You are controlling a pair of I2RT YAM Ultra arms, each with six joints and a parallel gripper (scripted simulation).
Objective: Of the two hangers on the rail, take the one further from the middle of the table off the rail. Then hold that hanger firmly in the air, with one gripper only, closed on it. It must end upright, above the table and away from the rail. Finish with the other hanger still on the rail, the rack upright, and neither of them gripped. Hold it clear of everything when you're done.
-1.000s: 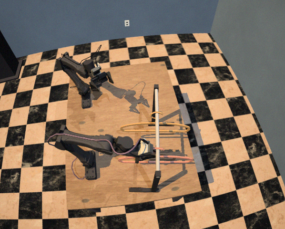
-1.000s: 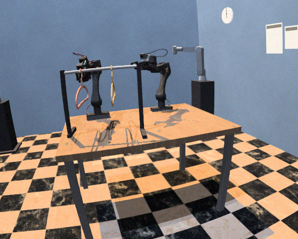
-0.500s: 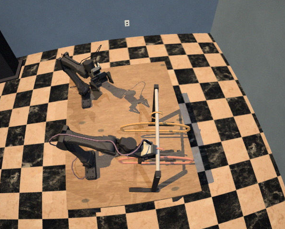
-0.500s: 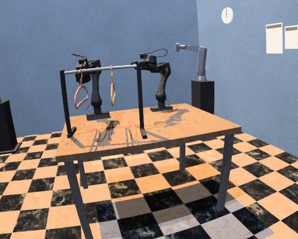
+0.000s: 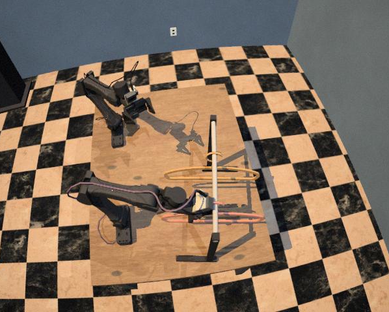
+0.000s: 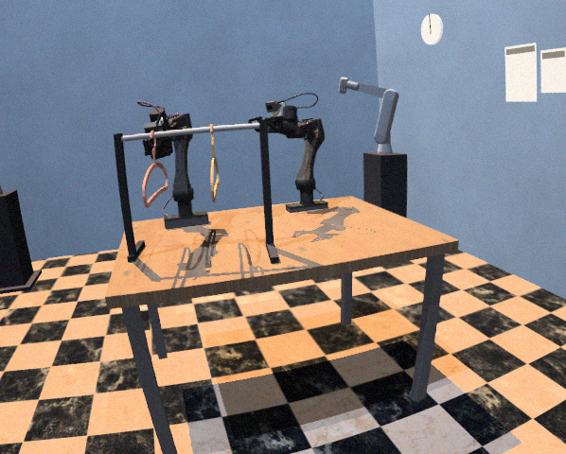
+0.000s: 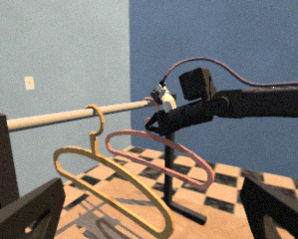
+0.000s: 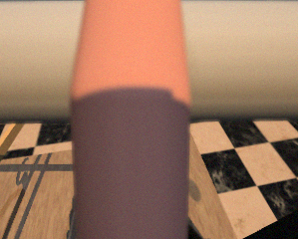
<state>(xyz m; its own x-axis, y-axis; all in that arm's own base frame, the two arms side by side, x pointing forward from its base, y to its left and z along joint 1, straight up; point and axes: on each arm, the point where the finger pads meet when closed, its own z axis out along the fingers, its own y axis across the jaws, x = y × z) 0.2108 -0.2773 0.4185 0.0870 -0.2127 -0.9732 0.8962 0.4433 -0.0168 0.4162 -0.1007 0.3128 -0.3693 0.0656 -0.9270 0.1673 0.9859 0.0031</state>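
A pink hanger hangs near the rail's front end, further from the table's middle. A yellow hanger hangs near mid-rail. My right gripper is at the rail, shut on the pink hanger's neck just below its hook. In the right wrist view that neck fills the middle, with the rail right behind it. The left wrist view shows the right gripper on the pink hanger, beside the yellow one. My left gripper is open and empty, raised at the table's far left, away from the rack.
The rack stands upright on two dark posts with flat feet on the wooden table. Beyond the table stand a dark pedestal with a white arm and another pedestal.
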